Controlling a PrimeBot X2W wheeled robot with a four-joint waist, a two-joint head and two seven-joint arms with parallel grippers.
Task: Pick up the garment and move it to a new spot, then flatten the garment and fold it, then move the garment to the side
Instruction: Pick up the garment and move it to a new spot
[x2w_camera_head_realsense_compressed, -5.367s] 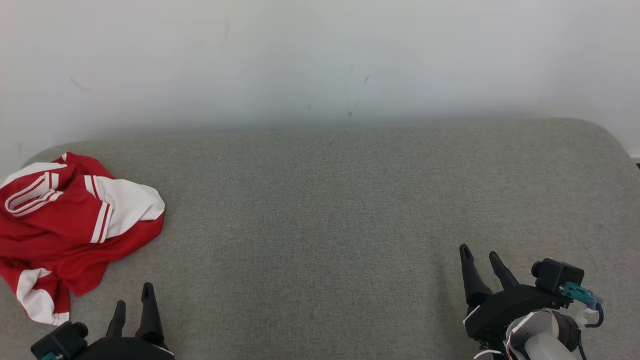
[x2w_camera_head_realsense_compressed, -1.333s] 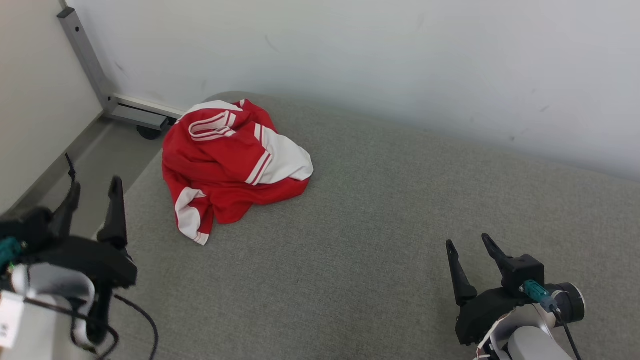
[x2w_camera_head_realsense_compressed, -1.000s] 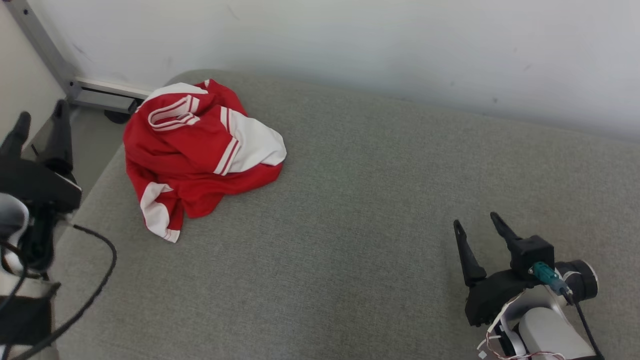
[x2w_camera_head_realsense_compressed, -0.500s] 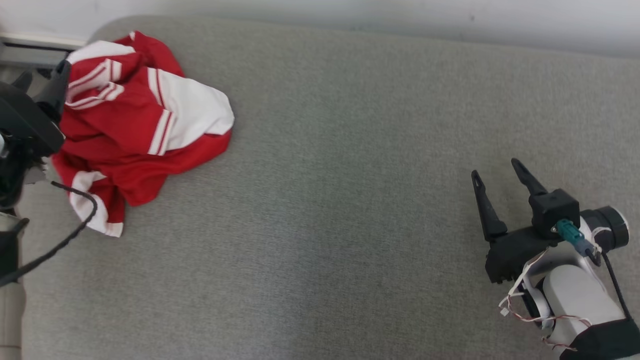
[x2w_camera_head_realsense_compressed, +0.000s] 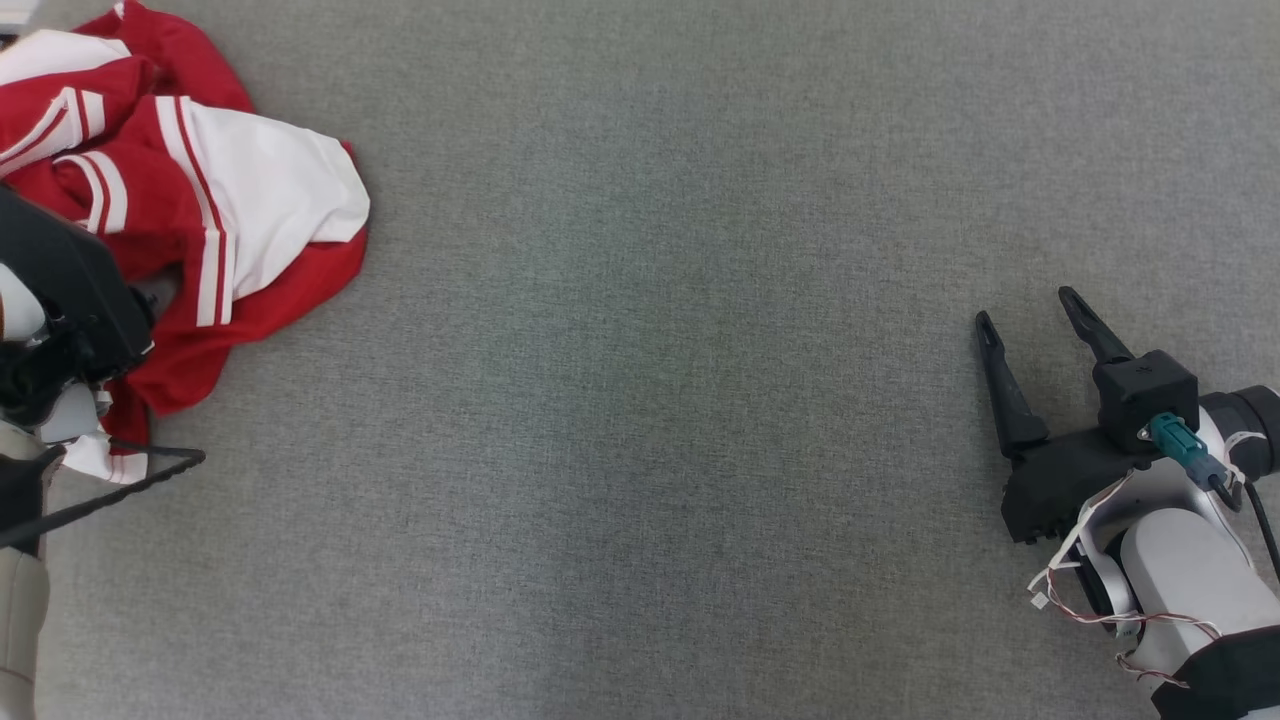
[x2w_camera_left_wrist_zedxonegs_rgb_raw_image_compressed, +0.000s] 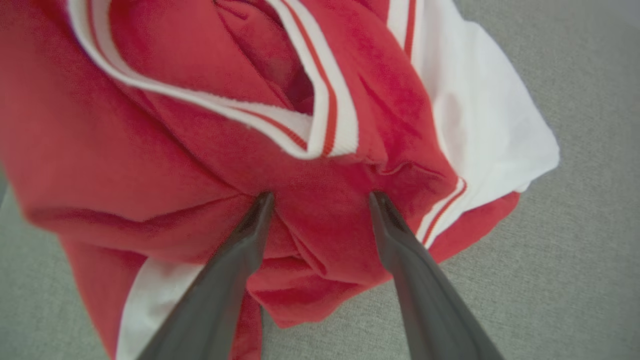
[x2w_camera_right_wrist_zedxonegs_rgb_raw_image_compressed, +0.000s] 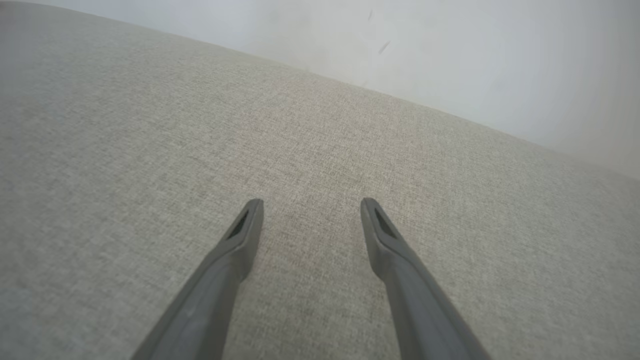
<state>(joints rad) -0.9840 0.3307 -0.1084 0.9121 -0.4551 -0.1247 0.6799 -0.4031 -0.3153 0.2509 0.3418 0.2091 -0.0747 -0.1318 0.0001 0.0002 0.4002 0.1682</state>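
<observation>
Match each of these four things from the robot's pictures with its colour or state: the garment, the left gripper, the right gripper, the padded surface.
Column one:
1. garment
2. left gripper
3. right gripper
4. padded surface

Column two:
A. open, over bare grey fabric
B. plain grey all over
C. red and white, crumpled in a heap
D. open, fingers over red cloth

Pairs: 1-C, 2-D, 3-A, 4-B

Head looks straight down, left wrist close on garment (x2w_camera_left_wrist_zedxonegs_rgb_raw_image_compressed: 320, 225), right wrist skims cushion (x2w_camera_right_wrist_zedxonegs_rgb_raw_image_compressed: 150, 125)
</observation>
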